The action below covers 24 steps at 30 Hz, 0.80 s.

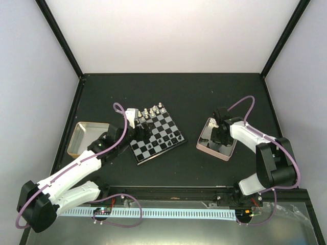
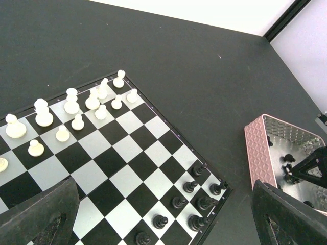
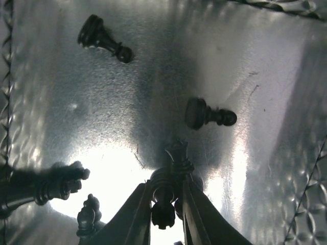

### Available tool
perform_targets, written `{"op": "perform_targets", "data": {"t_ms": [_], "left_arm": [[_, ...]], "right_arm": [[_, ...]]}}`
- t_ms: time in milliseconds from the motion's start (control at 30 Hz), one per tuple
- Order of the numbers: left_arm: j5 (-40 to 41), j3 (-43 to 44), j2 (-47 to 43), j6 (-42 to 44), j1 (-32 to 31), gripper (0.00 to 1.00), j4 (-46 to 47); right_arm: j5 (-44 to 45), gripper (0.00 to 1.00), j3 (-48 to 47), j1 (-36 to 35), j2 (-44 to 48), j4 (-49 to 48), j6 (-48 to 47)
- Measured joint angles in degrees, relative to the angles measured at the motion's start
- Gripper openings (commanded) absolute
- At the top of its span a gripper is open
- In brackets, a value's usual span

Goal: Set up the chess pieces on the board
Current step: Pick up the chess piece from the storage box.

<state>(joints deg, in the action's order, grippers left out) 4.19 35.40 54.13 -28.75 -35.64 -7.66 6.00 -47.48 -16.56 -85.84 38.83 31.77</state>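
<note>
on the dark table (image 1: 204,92) the board (image 1: 158,138) lies skewed in the middle, with a tan-rimmed tray (image 1: 71,140) to its left and a pink-rimmed tray (image 1: 217,153) to its right. the left gripper (image 1: 142,130) hangs over the board with its jaws spread wide and nothing between them. the right gripper (image 3: 166,190) is down inside the pink-rimmed tray, its fingers close on either side of a black piece (image 3: 163,212), though a firm pinch cannot be told. white pieces (image 2: 71,107) stand along one edge of the board, black pieces (image 2: 196,204) cluster at the opposite corner, and loose black pieces (image 3: 104,38) lie toppled in the tray.
</note>
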Motion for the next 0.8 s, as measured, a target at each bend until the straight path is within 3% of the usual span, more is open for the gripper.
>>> {"op": "perform_targets", "data": {"t_ms": [800], "left_arm": [[-0.57, 0.00, -1.31, -0.39, 0.09, 0.93, -0.48]], "right_arm": [[-0.17, 0.07, -0.50, -1.18, 0.09, -0.31, -0.59]]}}
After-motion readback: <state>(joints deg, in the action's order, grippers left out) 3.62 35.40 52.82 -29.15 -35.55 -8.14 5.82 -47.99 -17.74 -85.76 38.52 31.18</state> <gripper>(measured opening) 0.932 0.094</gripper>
